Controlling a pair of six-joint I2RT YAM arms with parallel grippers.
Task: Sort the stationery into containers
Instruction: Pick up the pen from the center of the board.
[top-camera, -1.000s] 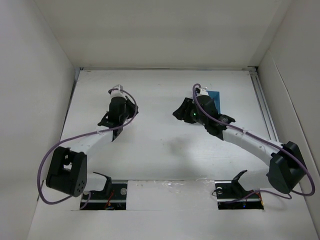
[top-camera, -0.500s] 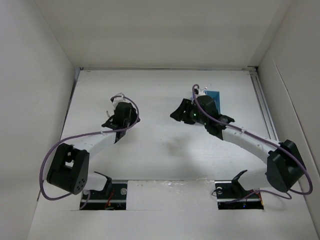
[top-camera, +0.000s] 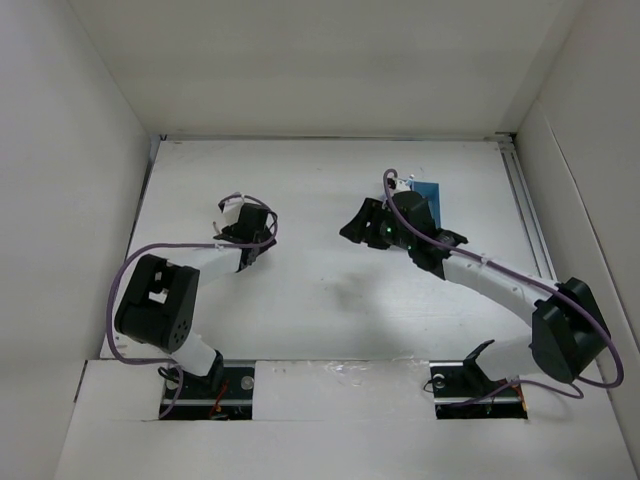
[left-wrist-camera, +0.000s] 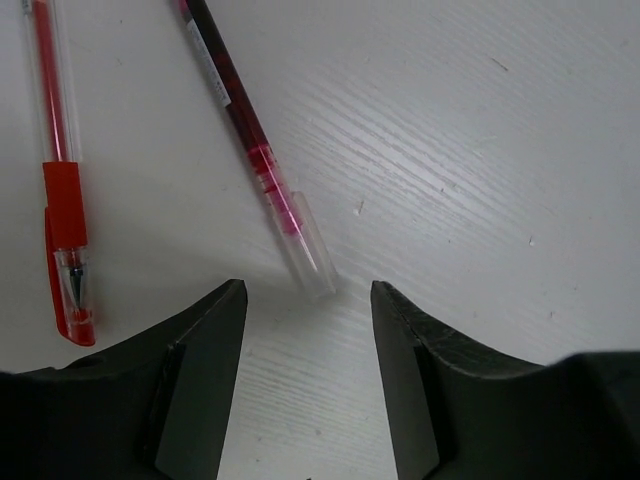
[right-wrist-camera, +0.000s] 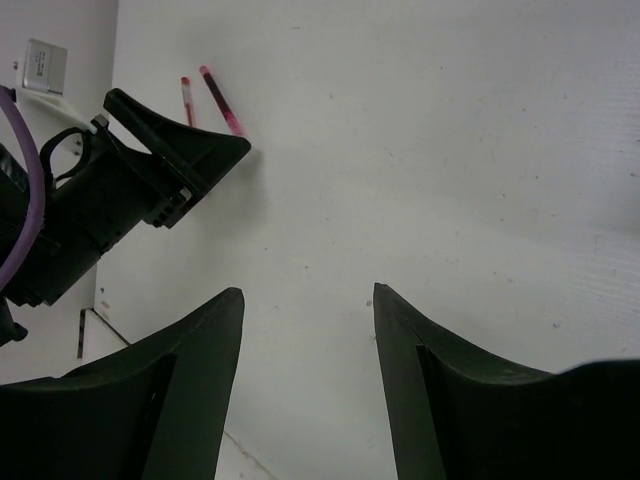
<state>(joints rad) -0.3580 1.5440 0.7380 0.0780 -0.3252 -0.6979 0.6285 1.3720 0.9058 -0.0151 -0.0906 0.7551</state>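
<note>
In the left wrist view my left gripper (left-wrist-camera: 308, 290) is open and empty, low over the white table. A dark red pen (left-wrist-camera: 250, 140) with a clear cap lies just ahead of the fingertips, its clear end between their lines. A red-capped pen (left-wrist-camera: 60, 170) lies to its left. In the top view the left gripper (top-camera: 258, 238) hides most of both pens. My right gripper (top-camera: 355, 222) is open and empty mid-table, pointing left; its wrist view (right-wrist-camera: 308, 292) shows the left gripper (right-wrist-camera: 150, 170) and both pens (right-wrist-camera: 215, 100). A corner of the blue box (top-camera: 430, 189) shows behind the right arm.
White walls close in the table on the left, back and right. A metal rail (top-camera: 527, 215) runs along the right edge. Purple cables loop off both arms. A small silver camera (right-wrist-camera: 42, 65) sits on the left arm's wrist in the right wrist view.
The left arm has folded back, its elbow swinging up and its gripper sliding nearer and slightly right. The right arm has barely moved.
</note>
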